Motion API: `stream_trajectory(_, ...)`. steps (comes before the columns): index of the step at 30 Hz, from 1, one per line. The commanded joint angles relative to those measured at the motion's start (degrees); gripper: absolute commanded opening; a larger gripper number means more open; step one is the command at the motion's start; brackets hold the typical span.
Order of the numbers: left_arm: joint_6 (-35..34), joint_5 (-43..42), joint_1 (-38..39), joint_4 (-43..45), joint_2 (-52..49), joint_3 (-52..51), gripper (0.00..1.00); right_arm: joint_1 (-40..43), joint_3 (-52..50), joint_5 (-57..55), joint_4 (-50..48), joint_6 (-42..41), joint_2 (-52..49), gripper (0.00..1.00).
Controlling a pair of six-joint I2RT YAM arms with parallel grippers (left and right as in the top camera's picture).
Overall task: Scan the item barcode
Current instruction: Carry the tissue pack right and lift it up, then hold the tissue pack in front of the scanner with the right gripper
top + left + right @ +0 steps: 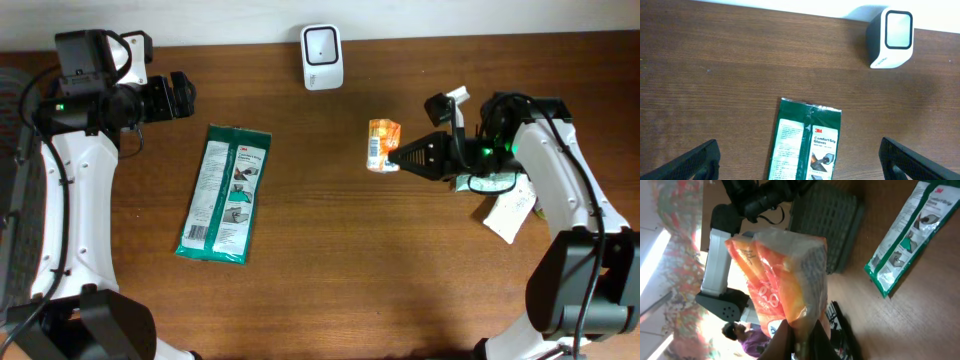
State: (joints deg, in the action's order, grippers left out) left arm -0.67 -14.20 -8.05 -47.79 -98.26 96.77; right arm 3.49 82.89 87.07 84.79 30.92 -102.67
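Note:
An orange snack packet (382,146) hangs above the table right of centre, with my right gripper (398,157) shut on its lower edge. In the right wrist view the crinkled packet (782,275) rises from the closed fingers of the gripper (802,340). The white barcode scanner (322,57) stands at the table's back edge, up and to the left of the packet. I can make out a barcode on the packet. My left gripper (185,95) is open at the far left, holding nothing. In its wrist view the left gripper (800,160) frames the green gloves packet.
A green 3M gloves packet (226,193) lies flat on the left half of the table, also seen as the packet (807,145) under the left wrist. A grey basket (15,200) sits off the left edge. White paper items (508,212) lie by the right arm.

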Motion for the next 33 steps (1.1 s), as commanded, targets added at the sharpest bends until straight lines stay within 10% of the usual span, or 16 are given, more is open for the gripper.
stream_trajectory(1, 0.24, -0.61, 0.0, 0.11, 0.57, 1.03, 0.99, 0.98, 0.37, -0.85, 2.82, 8.52, 0.85, 0.04)
stream_trajectory(16, 0.24, -0.61, 0.0, 0.11, 0.57, 1.03, 0.99, 1.03, 0.37, -4.66, 1.7, 8.7, 0.83, 0.04)
stream_trajectory(24, 0.24, -0.61, 0.0, 0.11, 0.57, 1.03, 0.99, -5.62, 0.52, -36.37, -22.62, -33.57, 0.74, 0.04)
stream_trajectory(33, 0.24, -0.61, 0.0, 0.11, 0.57, 1.03, 0.99, -12.61, 24.52, -64.35, -12.52, -43.65, -4.63, 0.04)
